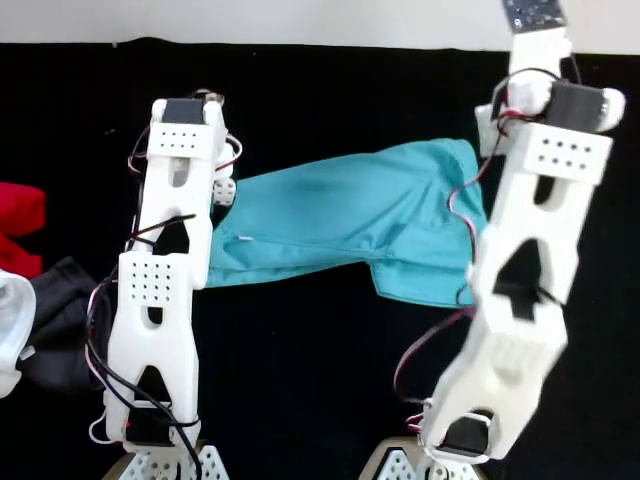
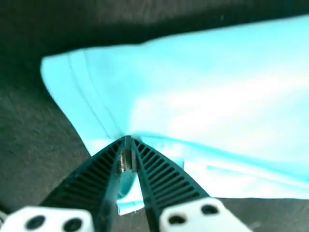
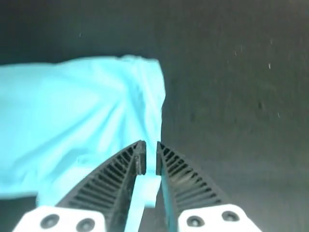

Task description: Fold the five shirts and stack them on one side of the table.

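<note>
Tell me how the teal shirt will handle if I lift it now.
Likely floppy: the teal shirt wrinkles and folds over itself. Probably light: the left hand holds it by a small pinch of hem. A hard tug might pull it free.

The worktop (image 1: 320, 390) is covered in a matte black cloth that takes up nearly the whole high view. Along its far edge runs a pale strip (image 1: 250, 20), plain and off-white, which may be wall or floor beyond; it cannot be told which. From the wrist views, close up, the black covering has a fine, slightly fuzzy surface, dotted here and there with tiny pale specks (image 3: 236, 52) like lint. The light is even and fairly bright, and the dark cloth gives back almost no shine and no hard-edged shadow
</note>
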